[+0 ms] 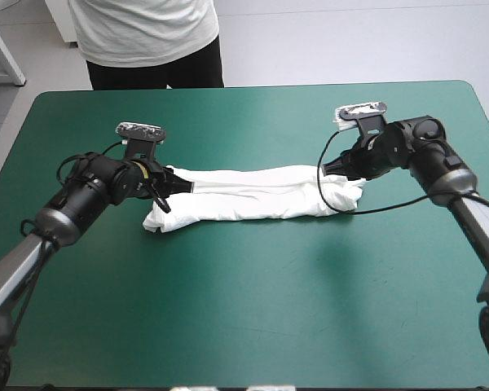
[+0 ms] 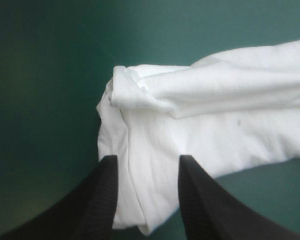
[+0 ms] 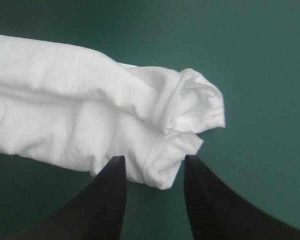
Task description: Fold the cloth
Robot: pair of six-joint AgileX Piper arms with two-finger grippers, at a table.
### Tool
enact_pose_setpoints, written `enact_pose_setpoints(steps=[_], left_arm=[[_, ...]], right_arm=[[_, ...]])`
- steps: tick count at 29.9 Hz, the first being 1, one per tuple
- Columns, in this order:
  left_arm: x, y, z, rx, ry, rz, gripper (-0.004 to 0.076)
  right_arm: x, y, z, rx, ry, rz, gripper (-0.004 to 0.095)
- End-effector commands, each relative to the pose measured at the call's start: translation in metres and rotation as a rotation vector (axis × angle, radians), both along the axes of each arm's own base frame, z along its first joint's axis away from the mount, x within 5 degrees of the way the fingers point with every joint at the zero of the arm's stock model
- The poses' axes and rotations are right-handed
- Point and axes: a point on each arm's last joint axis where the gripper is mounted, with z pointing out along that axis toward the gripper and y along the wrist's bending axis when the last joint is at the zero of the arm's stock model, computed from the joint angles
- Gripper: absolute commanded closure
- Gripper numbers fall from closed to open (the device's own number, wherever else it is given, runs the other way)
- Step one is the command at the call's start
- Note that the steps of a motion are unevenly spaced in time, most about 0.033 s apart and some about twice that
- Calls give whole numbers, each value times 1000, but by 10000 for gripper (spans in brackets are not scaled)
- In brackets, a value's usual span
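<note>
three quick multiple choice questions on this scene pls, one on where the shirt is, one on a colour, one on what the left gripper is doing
1. Where is the T-shirt?
A. heaped at a far corner
B. in a long band across the middle of the table
C. hanging over the near edge

2. What colour is the table's cover?
A. brown
B. white
C. teal-green

3. How is the left gripper?
A. open, its fingers well above the T-shirt's end
B. shut, far from the T-shirt
C. lifting the T-shirt high

Answers:
1 B: the high view shows the band lying flat at mid-table.
2 C: teal-green shows all round the T-shirt.
3 A: the left wrist view shows a gap between the fingers with cloth below it.
</note>
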Motion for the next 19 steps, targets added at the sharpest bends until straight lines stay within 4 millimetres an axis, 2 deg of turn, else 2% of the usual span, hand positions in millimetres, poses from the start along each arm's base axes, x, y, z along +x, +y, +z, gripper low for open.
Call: enact_pose_setpoints(steps=[1,3,5,6,9,10,13,19], left_arm=[[-32,3,51,-111,-118,-63,422],[-47,0,65,-170,-145,-145,430],[-62,-5,78,-240,-182,-235,475],[-66,-6,83,-260,-201,-268,521],[-72,-12,89,-316,-225,-349,727],[-72,-15,89,-326,-228,-377,729],[-63,-21,84,-362,-224,-396,734],[-25,-38,46,-356,-141,-399,734]], right_arm=[[-31,-16,56,-20,-175,-29,533],[-46,-24,71,-40,-213,-52,534],[-60,-31,83,-61,-235,-90,534],[-67,-36,88,-75,-241,-112,534],[-84,-47,96,-117,-226,-185,534],[-90,-51,98,-130,-213,-206,534],[-101,-62,101,-120,-181,-255,532],[-102,-83,100,-26,-147,-346,505]])
